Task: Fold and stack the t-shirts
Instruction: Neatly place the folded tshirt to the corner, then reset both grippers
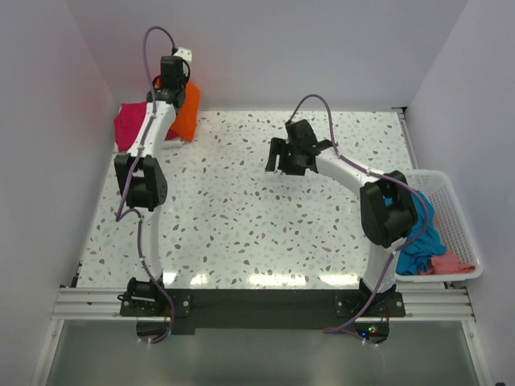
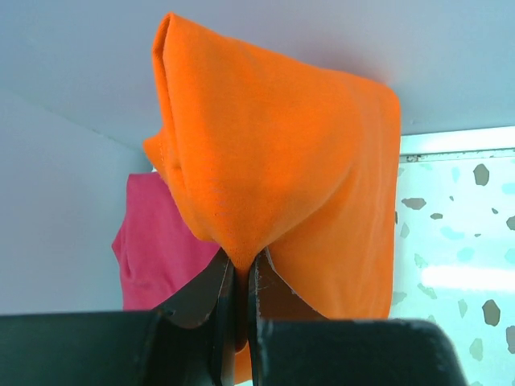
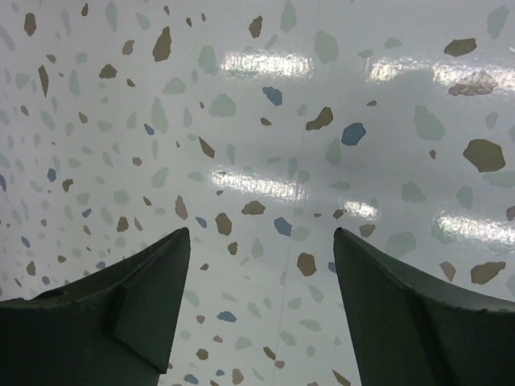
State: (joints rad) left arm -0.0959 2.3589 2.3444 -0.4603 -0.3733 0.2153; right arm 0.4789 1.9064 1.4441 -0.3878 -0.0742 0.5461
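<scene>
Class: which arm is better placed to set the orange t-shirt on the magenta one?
Left: the left gripper is shut on the orange t-shirt beside the magenta t-shirt; the right gripper hangs open, far off.

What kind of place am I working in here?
Probably a robot test booth: plain white walls enclose a terrazzo-pattern table, an aluminium rail spans its near edge, and a white slatted basket holds t-shirts.

A robot lab cell: white walls (image 1: 265,48) enclose a speckled table (image 1: 241,217) with rail-mounted arms (image 1: 385,211)
</scene>
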